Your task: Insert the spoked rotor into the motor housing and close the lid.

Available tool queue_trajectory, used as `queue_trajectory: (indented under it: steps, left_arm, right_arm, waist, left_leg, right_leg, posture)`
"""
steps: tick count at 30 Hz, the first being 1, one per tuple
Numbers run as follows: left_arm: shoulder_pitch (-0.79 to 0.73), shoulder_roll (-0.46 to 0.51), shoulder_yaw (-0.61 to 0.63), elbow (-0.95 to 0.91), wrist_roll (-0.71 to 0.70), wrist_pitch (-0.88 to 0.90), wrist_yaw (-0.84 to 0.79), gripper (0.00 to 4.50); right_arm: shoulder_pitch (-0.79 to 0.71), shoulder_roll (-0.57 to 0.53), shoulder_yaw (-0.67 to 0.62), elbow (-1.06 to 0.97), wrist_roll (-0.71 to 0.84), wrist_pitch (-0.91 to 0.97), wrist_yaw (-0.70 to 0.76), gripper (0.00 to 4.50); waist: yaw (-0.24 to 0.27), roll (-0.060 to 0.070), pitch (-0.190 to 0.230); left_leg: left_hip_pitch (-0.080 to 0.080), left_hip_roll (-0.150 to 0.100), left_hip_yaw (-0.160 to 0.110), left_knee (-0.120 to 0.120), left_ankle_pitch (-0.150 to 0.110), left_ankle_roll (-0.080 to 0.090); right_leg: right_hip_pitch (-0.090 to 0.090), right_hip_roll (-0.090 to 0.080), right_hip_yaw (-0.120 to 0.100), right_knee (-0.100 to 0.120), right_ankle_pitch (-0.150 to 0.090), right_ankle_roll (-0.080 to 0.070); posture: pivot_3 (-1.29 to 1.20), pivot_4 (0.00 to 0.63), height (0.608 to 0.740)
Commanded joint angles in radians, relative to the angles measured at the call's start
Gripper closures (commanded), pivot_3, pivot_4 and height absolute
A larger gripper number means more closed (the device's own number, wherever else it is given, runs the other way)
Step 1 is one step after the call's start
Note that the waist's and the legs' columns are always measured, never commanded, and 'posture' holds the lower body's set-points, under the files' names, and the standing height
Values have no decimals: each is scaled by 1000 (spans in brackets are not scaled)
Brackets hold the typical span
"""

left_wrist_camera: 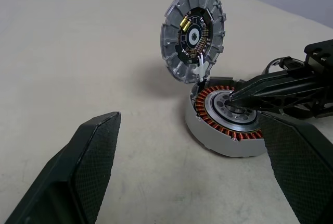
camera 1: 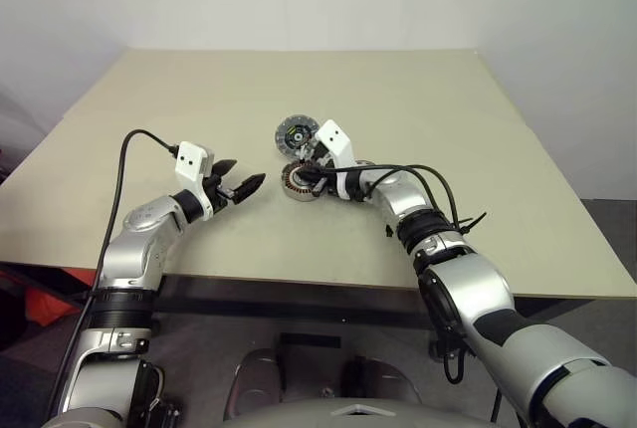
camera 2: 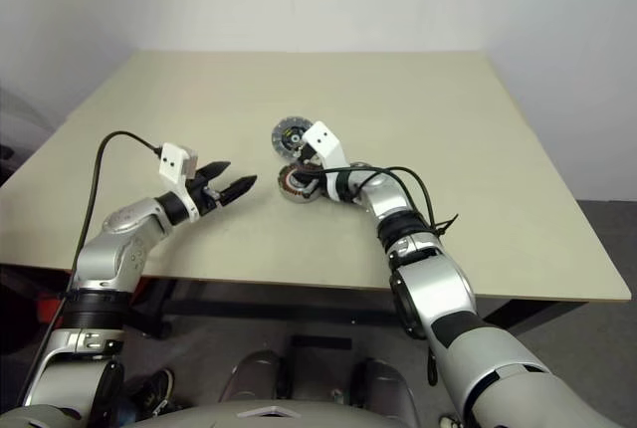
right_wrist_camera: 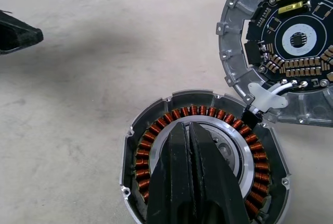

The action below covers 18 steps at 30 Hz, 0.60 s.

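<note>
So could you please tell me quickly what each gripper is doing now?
Left gripper: open, empty.
Right gripper: fingers shut over the rotor's hub inside the motor housing.

Copper-orange windings in silver-grey motor housing [right_wrist_camera: 205, 156], grey lid [right_wrist_camera: 281, 47] with black-green centre, beige table [camera 1: 448, 119]

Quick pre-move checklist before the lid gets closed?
1. Rotor seated: the spoked rotor sits inside the winding ring of the motor housing. Ok as far as visible; full depth cannot tell.
2. Right pincer out of the housing: not ok. It is shut, with its tips at the rotor hub.
3. Lid open and tethered: ok. It stands tilted at the housing's rim, joined by white wires.
4. Wires out of the closing seam: cannot tell.
5. Left pincer free: ok. It is open, holds nothing, and is apart from the housing.
</note>
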Motion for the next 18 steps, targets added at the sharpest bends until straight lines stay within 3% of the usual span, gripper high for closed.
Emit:
queue_trajectory:
  steps: [1, 18]
  left_arm:
    - [-13, 15, 17, -31, -3, -15, 1, 0]
    - [3, 10, 12, -54, -5, -7, 8, 0]
  right_arm:
    - [-53, 6, -9, 2, 1, -29, -7, 4440]
    - [-49, 37, -8, 103, -28, -89, -67, 4440]
  waist:
    - [0, 0, 0]
    - [0, 0, 0]
  left_leg:
    - [0, 0, 0, 0, 0, 0]
    - [0, 0, 0, 0, -1, -3]
  right_leg:
    - [0, 0, 0, 0, 0, 0]
    - [0, 0, 0, 0, 0, 0]
  posture:
    - [0, 0, 740]
    - [0, 0, 740]
